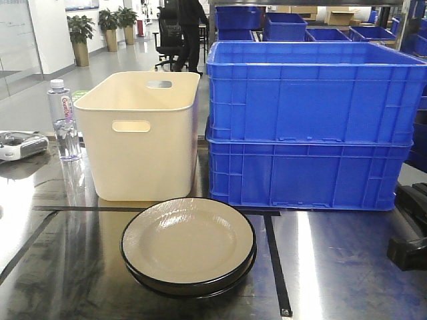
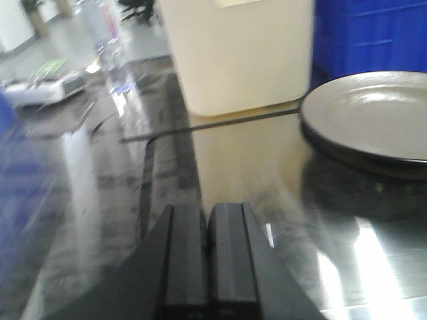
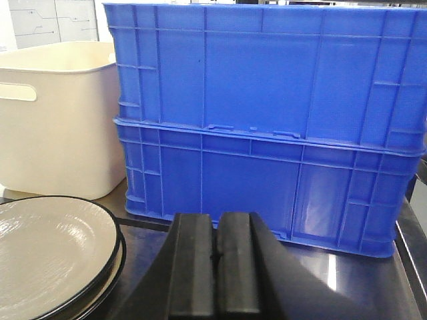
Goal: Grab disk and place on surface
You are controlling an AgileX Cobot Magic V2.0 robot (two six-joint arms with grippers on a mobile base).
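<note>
1. Two stacked cream disks (image 1: 188, 245) with black rims rest on the glossy metal surface (image 1: 333, 267), nearest the camera.
2. Left gripper (image 2: 207, 250) and right gripper (image 3: 217, 257) are both clenched, holding nothing.
3. Behind stand one cream bin (image 1: 141, 137), contents hidden, and two stacked blue crates (image 1: 310, 127).
4. One water bottle (image 1: 63, 120) stands left; an office lies beyond.

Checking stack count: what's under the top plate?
A second plate sits directly under the top plate; only its black rim shows, front and right. Both rest on the tabletop. Whether a third plate lies beneath can't be seen.
</note>
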